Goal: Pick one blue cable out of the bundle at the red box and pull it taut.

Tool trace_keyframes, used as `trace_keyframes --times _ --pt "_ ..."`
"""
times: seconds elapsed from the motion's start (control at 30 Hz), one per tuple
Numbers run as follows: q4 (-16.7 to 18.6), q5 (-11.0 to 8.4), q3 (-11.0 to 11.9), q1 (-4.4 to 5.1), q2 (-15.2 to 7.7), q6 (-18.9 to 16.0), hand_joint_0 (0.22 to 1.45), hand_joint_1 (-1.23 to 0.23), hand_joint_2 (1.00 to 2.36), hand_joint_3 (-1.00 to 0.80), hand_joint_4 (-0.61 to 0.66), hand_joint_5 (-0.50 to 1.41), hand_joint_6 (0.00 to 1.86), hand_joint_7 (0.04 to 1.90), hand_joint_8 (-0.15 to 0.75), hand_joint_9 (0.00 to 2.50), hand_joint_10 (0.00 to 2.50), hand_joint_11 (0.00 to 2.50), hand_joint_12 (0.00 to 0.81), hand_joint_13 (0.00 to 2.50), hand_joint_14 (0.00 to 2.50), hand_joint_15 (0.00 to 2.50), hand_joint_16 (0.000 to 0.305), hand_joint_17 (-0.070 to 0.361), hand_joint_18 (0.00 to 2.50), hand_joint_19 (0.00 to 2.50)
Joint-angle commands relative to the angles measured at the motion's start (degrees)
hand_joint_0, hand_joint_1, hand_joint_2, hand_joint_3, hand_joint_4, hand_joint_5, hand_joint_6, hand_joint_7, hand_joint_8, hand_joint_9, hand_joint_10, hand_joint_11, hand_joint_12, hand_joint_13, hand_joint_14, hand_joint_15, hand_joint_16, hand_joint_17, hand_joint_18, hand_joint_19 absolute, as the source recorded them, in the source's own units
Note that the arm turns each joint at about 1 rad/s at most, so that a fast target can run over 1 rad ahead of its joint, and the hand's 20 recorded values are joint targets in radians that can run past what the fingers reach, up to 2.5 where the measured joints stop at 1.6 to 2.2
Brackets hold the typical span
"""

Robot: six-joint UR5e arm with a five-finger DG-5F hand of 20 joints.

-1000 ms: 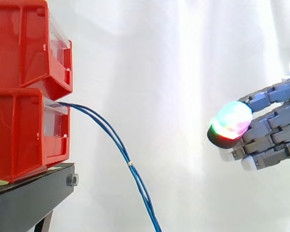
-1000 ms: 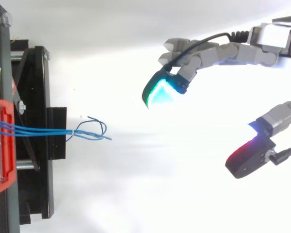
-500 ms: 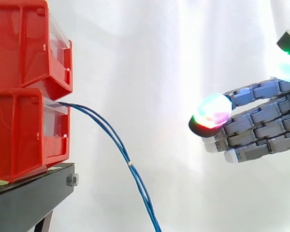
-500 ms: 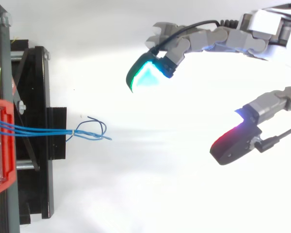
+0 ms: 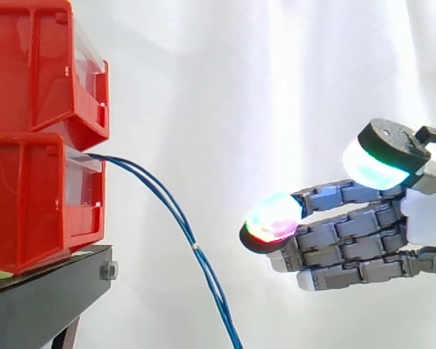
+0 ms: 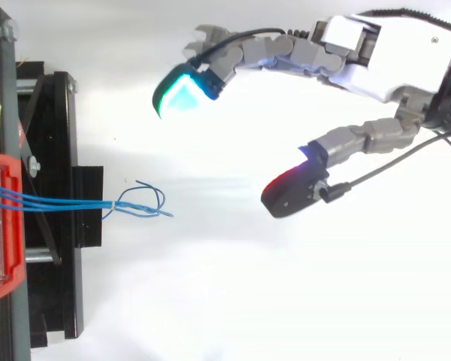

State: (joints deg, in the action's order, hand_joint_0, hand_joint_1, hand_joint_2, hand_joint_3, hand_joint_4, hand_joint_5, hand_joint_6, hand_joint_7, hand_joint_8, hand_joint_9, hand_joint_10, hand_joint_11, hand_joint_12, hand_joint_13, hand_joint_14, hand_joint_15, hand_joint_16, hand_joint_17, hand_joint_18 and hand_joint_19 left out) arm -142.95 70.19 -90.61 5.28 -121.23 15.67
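Red moulded plastic bins (image 5: 36, 196) sit stacked on a black stand (image 5: 51, 302). Thin blue cables (image 5: 176, 211), their exact count hard to make out, leave the lower bin's clear front, bound by a small pale tie (image 5: 195, 246), and droop until the side view's bottom edge cuts them off. Grey segmented hand (image 6: 391, 53) hovers well apart from them, fingers and thumb spread wide, holding nothing.

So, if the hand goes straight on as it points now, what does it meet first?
Probably the blue cables hanging from the lower red bin, which lie before the hand. From above they sit near the edge of its path, so contact is uncertain.
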Motion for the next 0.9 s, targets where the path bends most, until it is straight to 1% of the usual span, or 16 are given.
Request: trace_keyframes --times 0.0,0.2,0.37,0.43,0.5,0.57,0.63,0.67,0.7,0.73,0.77,0.8,0.83,0.87 --pt "0.6 -2.16 0.0 -0.01 -0.3 0.6 0.45 -0.73 1.0 -0.5 0.28 -0.21 0.5 0.68 0.278 0.19 0.0 0.0 0.359 0.0 0.0 0.04 0.058 0.13 0.0 0.06" --pt "0.3 -4.18 0.0 -0.09 -0.3 0.6 0.45 -0.73 1.0 -0.5 0.28 -0.21 0.5 0.68 0.276 0.19 0.0 0.0 0.357 0.0 0.0 0.04 0.058 0.13 0.0 0.06" --pt "0.5 -4.27 0.0 -0.01 -0.4 0.8 0.45 -0.73 1.0 -0.5 0.28 -0.21 0.5 0.68 0.275 0.19 0.0 0.0 0.355 0.0 0.0 0.04 0.057 0.129 0.0 0.06" --pt "0.6 -4.18 0.0 -0.01 -0.4 1.5 0.46 -0.73 1.0 -0.5 0.28 -0.21 0.5 0.68 0.274 0.19 0.0 0.0 0.355 0.0 0.0 0.03 0.057 0.128 0.0 0.06" --pt "0.7 -3.92 0.0 0.17 -1.2 1.8 0.46 -0.73 1.0 -0.5 0.29 -0.21 0.5 0.69 0.273 0.19 0.0 0.0 0.354 0.0 0.0 0.03 0.057 0.128 0.0 0.06" --pt "1.6 -3.92 0.2 0.35 -2.5 1.7 0.47 -0.72 1.0 -0.5 0.28 -0.21 0.5 0.68 0.271 0.19 0.0 0.0 0.352 0.0 0.0 0.03 0.057 0.127 0.0 0.06" --pt "3.2 -3.83 1.0 0.61 -3.9 1.6 0.47 -0.72 1.0 -0.5 0.29 -0.21 0.5 0.69 0.271 0.19 0.0 0.0 0.352 0.0 0.0 0.04 0.056 0.126 0.0 0.06" --pt "3.2 -3.83 1.0 0.61 -3.9 1.6 0.47 -0.72 1.0 -0.5 0.29 -0.21 0.5 0.69 0.27 0.19 0.0 0.0 0.351 0.0 0.0 0.04 0.056 0.126 0.0 0.07" --pt "4.1 -3.48 2.5 0.87 -5.7 1.5 0.48 -0.72 1.0 -0.5 0.29 -0.21 0.5 0.69 0.269 0.2 0.0 0.0 0.348 0.0 0.0 0.04 0.056 0.125 0.0 0.06" --pt "4.1 -3.3 3.1 0.96 -6.6 1.4 0.48 -0.72 1.0 -0.5 0.29 -0.2 0.5 0.7 0.268 0.2 0.0 0.0 0.347 0.0 0.0 0.04 0.055 0.124 0.0 0.06" --pt "3.9 -2.42 4.9 1.14 -7.8 1.3 0.48 -0.72 1.0 -0.5 0.29 -0.2 0.5 0.7 0.268 0.2 0.0 0.0 0.346 0.0 0.0 0.04 0.055 0.124 0.0 0.06" --pt "3.7 -1.72 5.9 1.23 -8.8 1.4 0.49 -0.72 1.0 -0.5 0.29 -0.2 0.5 0.71 0.265 0.2 0.0 0.0 0.342 0.0 0.0 0.03 0.054 0.122 0.0 0.06" --pt "3.6 -0.93 7.5 1.31 -9.9 1.2 0.5 -0.72 1.0 -0.5 0.3 -0.2 0.5 0.72 0.267 0.21 0.0 0.0 0.341 0.0 0.0 0.03 0.054 0.121 0.0 0.06" --pt "3.1 0.04 8.9 1.4 -11.5 0.9 0.5 -0.72 1.0 -0.5 0.3 -0.19 0.5 0.72 0.267 0.21 0.0 0.0 0.34 0.0 0.0 0.03 0.054 0.121 0.0 0.06"
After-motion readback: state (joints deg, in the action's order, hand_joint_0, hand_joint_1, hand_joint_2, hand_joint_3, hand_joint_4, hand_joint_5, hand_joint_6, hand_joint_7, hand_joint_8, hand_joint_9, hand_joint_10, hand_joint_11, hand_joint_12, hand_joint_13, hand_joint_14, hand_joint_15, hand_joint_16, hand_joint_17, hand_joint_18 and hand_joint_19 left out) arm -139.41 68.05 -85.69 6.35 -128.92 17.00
